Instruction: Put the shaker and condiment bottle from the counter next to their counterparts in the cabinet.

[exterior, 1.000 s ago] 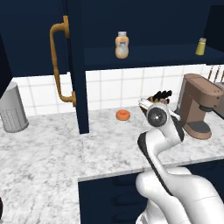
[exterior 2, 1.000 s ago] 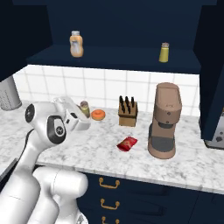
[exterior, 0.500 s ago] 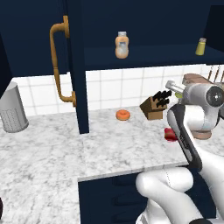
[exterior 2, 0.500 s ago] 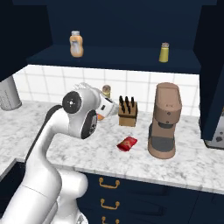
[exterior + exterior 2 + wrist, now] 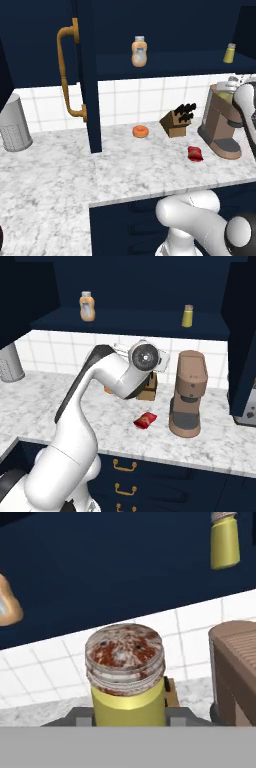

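Note:
My gripper [image 5: 129, 713] is shut on the shaker [image 5: 125, 679], an olive-yellow cylinder with a speckled grey cap, held upright in the air beside the coffee machine [image 5: 189, 392]. The twin shaker [image 5: 187, 316] stands on the right of the cabinet shelf [image 5: 130, 326], above and to the right in the hand view [image 5: 224, 542]. The plump pale orange bottle [image 5: 139, 51] stands further left on the same shelf. The red snack packet [image 5: 195, 153] lies on the marbled counter [image 5: 140, 165] in front of the coffee machine.
A knife block [image 5: 176, 121] and an orange donut [image 5: 140, 131] sit by the tiled wall. The open cabinet door with its curved orange handle [image 5: 67, 75] juts out at left. A grey perforated canister [image 5: 14, 125] stands at far left.
The arm has swung to the right and upward with the shaker in its grip, from near the donut to beside the coffee machine's top. Nothing on the counter has shifted.

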Controlling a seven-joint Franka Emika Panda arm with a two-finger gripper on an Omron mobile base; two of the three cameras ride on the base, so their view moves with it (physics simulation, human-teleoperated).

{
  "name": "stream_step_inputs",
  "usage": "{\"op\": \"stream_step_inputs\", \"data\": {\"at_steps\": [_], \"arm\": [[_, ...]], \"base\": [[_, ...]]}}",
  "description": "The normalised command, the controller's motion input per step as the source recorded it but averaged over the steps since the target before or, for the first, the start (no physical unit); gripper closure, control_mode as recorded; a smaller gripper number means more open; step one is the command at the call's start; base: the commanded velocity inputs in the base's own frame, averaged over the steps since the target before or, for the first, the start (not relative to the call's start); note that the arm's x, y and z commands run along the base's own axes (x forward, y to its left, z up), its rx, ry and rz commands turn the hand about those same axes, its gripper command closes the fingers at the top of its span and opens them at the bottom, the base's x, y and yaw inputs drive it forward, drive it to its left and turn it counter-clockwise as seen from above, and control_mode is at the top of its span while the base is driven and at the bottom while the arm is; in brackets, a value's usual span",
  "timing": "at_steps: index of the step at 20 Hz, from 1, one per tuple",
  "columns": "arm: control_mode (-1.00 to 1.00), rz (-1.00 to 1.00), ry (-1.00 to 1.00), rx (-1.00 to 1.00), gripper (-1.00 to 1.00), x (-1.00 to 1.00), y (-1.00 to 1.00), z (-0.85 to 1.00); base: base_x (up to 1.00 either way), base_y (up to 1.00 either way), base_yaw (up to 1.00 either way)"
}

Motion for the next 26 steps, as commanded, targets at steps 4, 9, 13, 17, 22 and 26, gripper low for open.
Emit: {"op": "stream_step_inputs", "data": {"at_steps": [4,9,13,17,22,26], "arm": [[-1.00,0.26,-0.05,-0.30,1.00,0.04,-0.29,0.02],[-1.00,0.01,-0.11,-0.18,1.00,-0.03,0.07,0.06],[-1.00,-0.09,-0.31,-0.23,1.00,0.00,-0.06,0.50],[-1.00,-0.41,-0.18,-0.29,1.00,0.03,-0.15,0.03],[-1.00,-0.36,-0.03,-0.11,1.00,0.24,-0.08,-0.10],[-1.00,-0.15,0.00,0.23,1.00,0.06,-0.09,0.42]], "base": [[0.00,0.00,0.00],[0.00,0.00,0.00],[0.00,0.00,0.00],[0.00,0.00,0.00],[0.00,0.00,0.00],[0.00,0.00,0.00]]}}
